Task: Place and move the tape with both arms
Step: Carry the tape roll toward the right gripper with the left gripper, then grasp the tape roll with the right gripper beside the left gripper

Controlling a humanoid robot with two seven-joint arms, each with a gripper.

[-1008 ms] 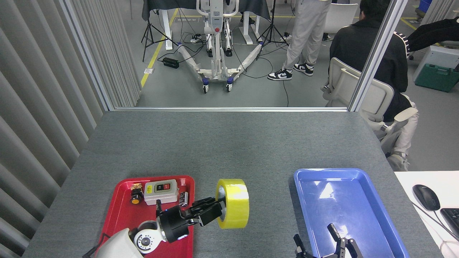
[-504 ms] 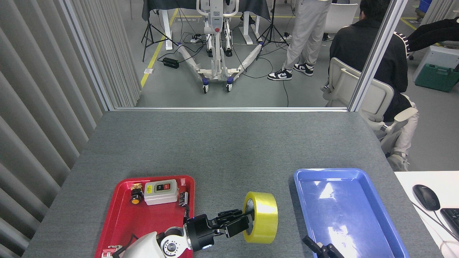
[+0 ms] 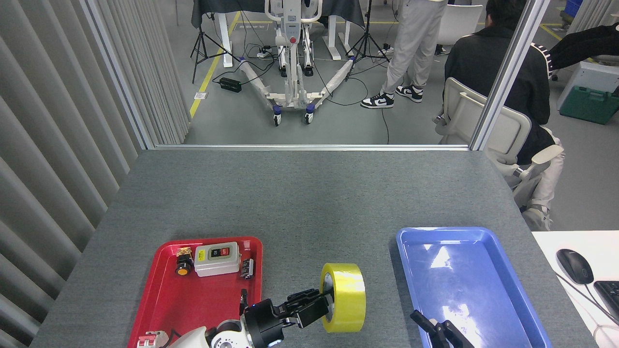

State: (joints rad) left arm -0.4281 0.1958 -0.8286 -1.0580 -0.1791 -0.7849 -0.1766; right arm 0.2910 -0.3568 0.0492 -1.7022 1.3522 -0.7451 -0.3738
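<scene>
The tape [image 3: 344,297], a wide yellow roll with a white core, stands on edge over the grey table [image 3: 309,193] between the two trays. My left gripper [image 3: 323,305] comes in from the lower left and is shut on the roll's left rim, one finger inside the core. At the bottom edge, over the near end of the blue tray [image 3: 466,285], only the black fingertips of my right gripper [image 3: 437,331] show; whether it is open or shut cannot be told.
A red tray [image 3: 164,299] at the near left holds a grey switch box [image 3: 217,258], an orange push button [image 3: 183,265] and small parts. A mouse [image 3: 574,266] and keyboard lie at the right. People and chairs are beyond the table's far edge.
My left gripper carried the tape rightward off the red tray's edge, then drew it back slightly left and lower. The right gripper dropped lower in view, and now only its fingertips show.
</scene>
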